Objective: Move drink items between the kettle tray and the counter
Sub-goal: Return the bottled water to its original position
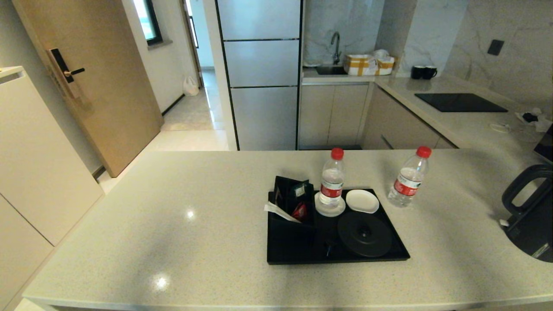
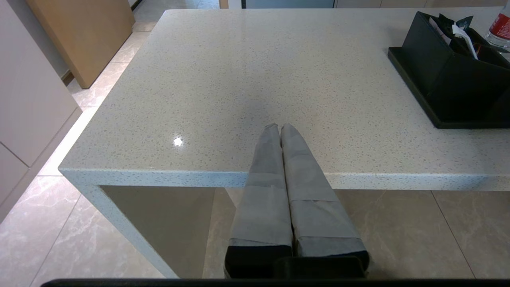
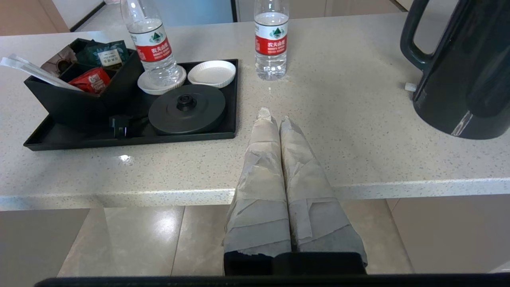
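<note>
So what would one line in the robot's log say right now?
left hand shut, idle | right hand shut, idle | kettle on counter | one bottle on tray, one bottle off

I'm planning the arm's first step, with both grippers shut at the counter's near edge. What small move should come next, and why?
Probably open the right gripper and reach toward the kettle. It stands on the counter to the robot's right, while its base disc on the tray sits bare. The left gripper is farther away.
</note>
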Tool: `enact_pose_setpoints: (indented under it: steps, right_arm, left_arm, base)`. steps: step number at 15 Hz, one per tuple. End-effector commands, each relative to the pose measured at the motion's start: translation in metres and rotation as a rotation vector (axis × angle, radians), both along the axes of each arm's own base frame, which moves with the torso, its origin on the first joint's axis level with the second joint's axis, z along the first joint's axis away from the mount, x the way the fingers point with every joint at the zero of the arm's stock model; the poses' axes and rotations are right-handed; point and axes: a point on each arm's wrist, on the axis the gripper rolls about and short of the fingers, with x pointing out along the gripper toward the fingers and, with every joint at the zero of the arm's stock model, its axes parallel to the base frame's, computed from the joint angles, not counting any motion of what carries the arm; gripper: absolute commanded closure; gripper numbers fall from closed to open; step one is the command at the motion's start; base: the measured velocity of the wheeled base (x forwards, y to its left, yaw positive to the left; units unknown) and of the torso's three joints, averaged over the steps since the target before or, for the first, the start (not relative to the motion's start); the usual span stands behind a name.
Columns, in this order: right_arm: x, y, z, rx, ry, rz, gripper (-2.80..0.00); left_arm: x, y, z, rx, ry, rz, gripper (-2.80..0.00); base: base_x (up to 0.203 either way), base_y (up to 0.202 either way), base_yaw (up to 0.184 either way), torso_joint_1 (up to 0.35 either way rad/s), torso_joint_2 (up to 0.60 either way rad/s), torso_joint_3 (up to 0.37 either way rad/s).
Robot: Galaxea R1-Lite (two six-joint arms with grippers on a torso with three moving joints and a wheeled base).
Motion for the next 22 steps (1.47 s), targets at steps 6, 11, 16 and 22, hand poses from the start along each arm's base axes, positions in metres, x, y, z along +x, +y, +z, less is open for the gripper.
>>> enact_pose_setpoints:
  steps: [6, 11, 16, 22]
  right_arm:
    - [0.0, 0.0, 0.0, 0.004, 0.008, 0.0, 0.0]
    - [-0.005, 0.0, 0.021, 0.006, -0.031, -0.003, 0.0]
    - [-0.014, 0.0, 0.101, 0.047, -0.015, 0.001, 0.0]
    - [0.041, -0.001, 0.147, 0.191, 0.23, -0.051, 0.0]
  left_arm:
    - [0.0, 0.0, 0.0, 0.0, -0.001, 0.0, 0.0]
    - [0.0, 0.0, 0.0, 0.0, 0.001, 0.0, 0.0]
    - [0.0, 0.0, 0.0, 0.0, 0.002, 0.0, 0.0]
    - [0.0, 0.0, 0.0, 0.0, 0.001, 0.0, 0.0]
  base:
    - [0.0, 0.0, 0.0, 0.0, 0.0, 0.0]
    - [0.0, 0.0, 0.0, 0.0, 0.0, 0.0]
    - [0.0, 0.0, 0.0, 0.0, 0.0, 0.0]
    - [0.0, 0.0, 0.0, 0.0, 0.0, 0.0]
